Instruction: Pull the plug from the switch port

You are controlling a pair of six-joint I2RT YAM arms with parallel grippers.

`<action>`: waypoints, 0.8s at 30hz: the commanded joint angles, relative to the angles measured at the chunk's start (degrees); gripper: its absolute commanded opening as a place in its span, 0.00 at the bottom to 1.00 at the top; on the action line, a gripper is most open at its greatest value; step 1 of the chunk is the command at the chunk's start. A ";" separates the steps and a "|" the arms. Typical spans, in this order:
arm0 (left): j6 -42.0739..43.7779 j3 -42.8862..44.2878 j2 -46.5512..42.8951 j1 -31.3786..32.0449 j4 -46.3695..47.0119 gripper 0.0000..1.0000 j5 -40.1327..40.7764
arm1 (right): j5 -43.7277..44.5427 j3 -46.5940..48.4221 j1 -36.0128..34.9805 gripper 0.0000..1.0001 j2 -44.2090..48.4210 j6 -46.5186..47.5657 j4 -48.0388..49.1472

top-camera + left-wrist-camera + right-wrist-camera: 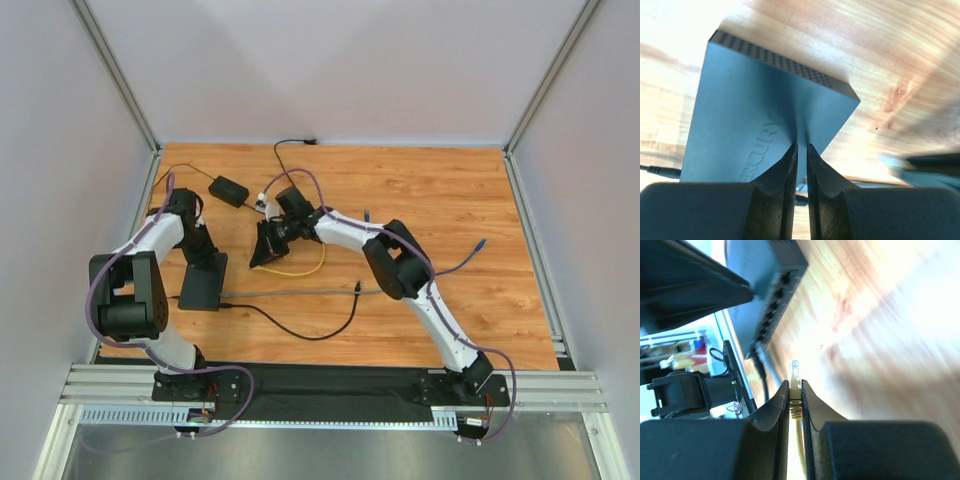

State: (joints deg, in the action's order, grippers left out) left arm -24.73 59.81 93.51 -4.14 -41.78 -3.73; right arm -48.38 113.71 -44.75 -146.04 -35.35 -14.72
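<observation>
The switch (203,283) is a flat black box at the left of the table. My left gripper (207,258) is shut, its tips resting on the switch's top face (750,110); the left wrist view shows the fingers (789,165) nearly together with nothing between them. My right gripper (268,250) is shut on the clear plug (795,374) of a yellow cable (300,268). The plug is out of the socket and apart from the switch (775,285), whose row of sockets shows at the upper left of the right wrist view.
A grey cable (290,292) and a black cable (310,333) run right from the switch's near end. A smaller black power brick (228,190) lies at the back left with its thin wire. Walls enclose the table on three sides.
</observation>
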 commanded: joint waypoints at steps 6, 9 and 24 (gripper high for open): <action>1.62 -1.89 -10.45 -0.08 2.32 0.20 2.50 | 20.75 -11.66 7.57 0.00 28.77 16.26 -7.50; 1.79 -1.80 -10.72 0.01 2.49 0.20 1.97 | 32.53 -15.53 9.41 0.00 36.86 17.77 -12.60; 1.53 -1.54 -9.84 -0.08 1.97 0.20 2.41 | 68.42 -27.92 16.26 0.00 40.67 11.46 -8.67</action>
State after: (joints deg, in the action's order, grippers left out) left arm -23.90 58.02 83.79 -4.16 -40.03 -2.31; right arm 13.10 87.72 -30.74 -100.60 -20.10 -24.88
